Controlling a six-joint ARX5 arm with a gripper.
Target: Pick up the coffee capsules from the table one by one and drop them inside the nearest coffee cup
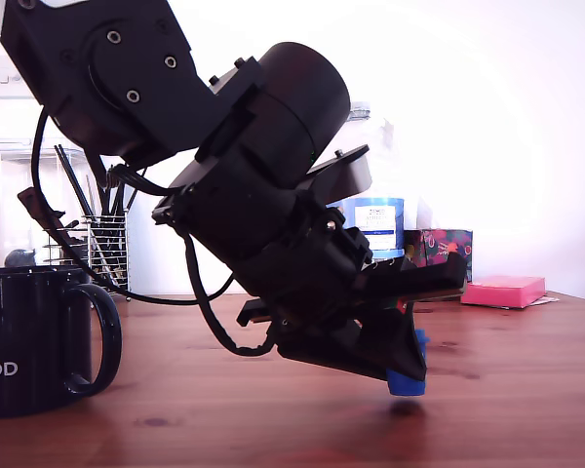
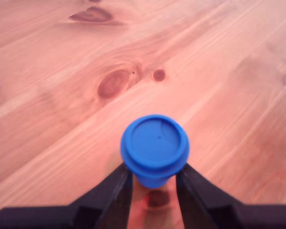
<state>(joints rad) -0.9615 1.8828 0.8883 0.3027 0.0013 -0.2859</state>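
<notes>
— Since the fingers meet on its narrow body, below the wide rim, is that blue capsule (image 2: 155, 147) properly held?

— I'd say so. In the wrist view the gripper (image 2: 154, 183) is clamped on it from both sides, flat end facing the camera, so the rim can't slide down through. In the exterior view the capsule (image 1: 407, 381) hangs at the fingertips just above the table (image 1: 526, 390), a small shadow under it — lifted, not resting.

— And the cup?

— The black mug (image 1: 24, 341) stands at the exterior view's left edge, handle turned toward the arm, well apart from the capsule, which is right of centre. My guess is the arm tilts down like that because it has only just cleared the wood, with the carry across to the mug to come.

— Any writing?

— White letters "OOD" low on the mug; the rest is cut off. No numeral shows on the capsule from here. At the far side a blue-and-white tub (image 1: 375, 226) carries a label, too small to read.

— Anything else back there?

— A wire holder with dark utensils (image 1: 105, 239) far left, a pink pad (image 1: 504, 290) far right. No second capsule is in view.
</notes>
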